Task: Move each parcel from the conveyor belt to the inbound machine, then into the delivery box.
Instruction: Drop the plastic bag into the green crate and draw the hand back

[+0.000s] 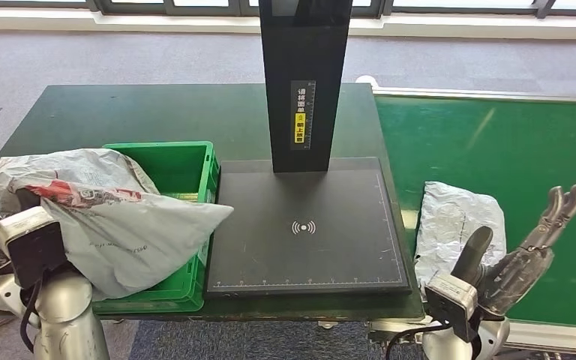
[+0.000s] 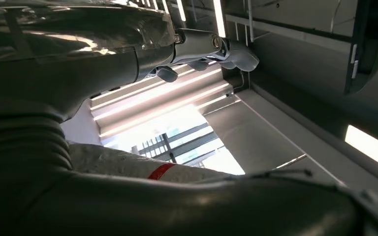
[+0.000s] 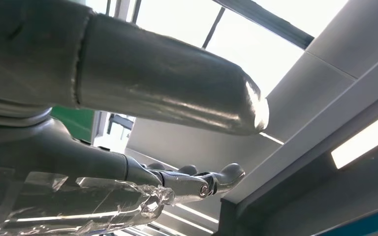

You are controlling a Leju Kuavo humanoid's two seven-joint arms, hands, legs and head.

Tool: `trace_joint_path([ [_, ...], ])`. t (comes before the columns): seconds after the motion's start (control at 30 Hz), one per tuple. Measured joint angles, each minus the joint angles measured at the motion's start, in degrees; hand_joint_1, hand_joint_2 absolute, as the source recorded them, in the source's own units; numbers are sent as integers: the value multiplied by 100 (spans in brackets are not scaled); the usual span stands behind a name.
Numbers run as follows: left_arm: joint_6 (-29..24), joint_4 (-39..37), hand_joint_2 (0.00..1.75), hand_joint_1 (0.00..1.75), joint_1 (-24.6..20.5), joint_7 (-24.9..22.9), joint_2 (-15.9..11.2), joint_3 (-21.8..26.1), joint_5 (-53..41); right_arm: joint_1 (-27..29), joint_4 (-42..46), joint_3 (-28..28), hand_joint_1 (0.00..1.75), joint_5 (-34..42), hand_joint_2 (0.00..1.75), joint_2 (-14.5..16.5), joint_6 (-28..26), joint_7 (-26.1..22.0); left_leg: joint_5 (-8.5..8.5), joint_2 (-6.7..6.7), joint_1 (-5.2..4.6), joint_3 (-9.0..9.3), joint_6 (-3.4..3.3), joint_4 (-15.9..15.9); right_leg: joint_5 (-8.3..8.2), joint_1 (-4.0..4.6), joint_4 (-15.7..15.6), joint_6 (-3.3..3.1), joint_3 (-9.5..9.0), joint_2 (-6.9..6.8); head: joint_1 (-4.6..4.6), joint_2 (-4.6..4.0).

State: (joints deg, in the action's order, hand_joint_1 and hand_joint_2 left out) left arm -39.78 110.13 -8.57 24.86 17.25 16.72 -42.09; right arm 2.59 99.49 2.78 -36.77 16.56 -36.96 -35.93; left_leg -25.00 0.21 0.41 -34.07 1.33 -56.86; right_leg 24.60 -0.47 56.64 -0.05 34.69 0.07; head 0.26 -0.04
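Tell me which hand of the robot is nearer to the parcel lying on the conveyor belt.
Right. The right hand is open at the grey parcel on the green conveyor belt. The left hand is across the scanner, holding another parcel over the green crate.

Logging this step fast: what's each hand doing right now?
Left hand: holding the grey parcel over the green box.
Right hand: open, holding nothing, beside the parcel on the belt.
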Motion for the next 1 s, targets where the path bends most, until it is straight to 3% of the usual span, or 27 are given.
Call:
trace_joint_path([
  [0.17, 0, 363, 0, 0, 141, 331, -18, -1, 322, 3, -152, 194, 0, -279, 0, 3, 7, 295, 0, -2, 0, 3, 0, 1, 1, -1, 0, 0, -3, -2, 0, 1],
  [0.3, 0, 482, 175, 0, 306, 145, -33, -66, -46, -38, -470, 528, 0, -591, 0, 2, 93, 599, -1, -4, -1, 3, 0, 0, 2, -2, -1, 1, -4, -6, 0, 1],
  [0.53, 2, 54, 175, 0, 293, -714, -43, -414, -1328, -253, -1020, 1082, 0, -870, 0, 3, 346, 560, 1, -6, -1, 7, 0, -1, 0, -2, -1, 1, -7, -9, 1, 1],
  [0.7, 3, -866, 175, 0, 76, -1283, -38, -525, -2381, -371, -1235, 1158, 0, -1006, 0, 8, 474, 569, 3, -5, -1, 14, 2, -1, -1, -1, 0, 0, -8, -7, 0, 1],
  [0.83, 4, -1468, 175, 0, -237, -1435, -5, -527, -2716, -462, -1358, 1158, 0, -1042, 0, 10, 496, 579, 6, -4, -1, 16, 4, -2, -2, -1, 0, -1, -9, -4, -1, 1],
  [1.0, 2, -2227, 175, 0, -1042, -1798, 113, -447, -3489, -651, -1633, 1158, 0, -1064, 0, 12, 526, 579, 11, -18, -1, 12, 2, -2, -6, -1, 0, 1, -15, -14, 1, 0],
])
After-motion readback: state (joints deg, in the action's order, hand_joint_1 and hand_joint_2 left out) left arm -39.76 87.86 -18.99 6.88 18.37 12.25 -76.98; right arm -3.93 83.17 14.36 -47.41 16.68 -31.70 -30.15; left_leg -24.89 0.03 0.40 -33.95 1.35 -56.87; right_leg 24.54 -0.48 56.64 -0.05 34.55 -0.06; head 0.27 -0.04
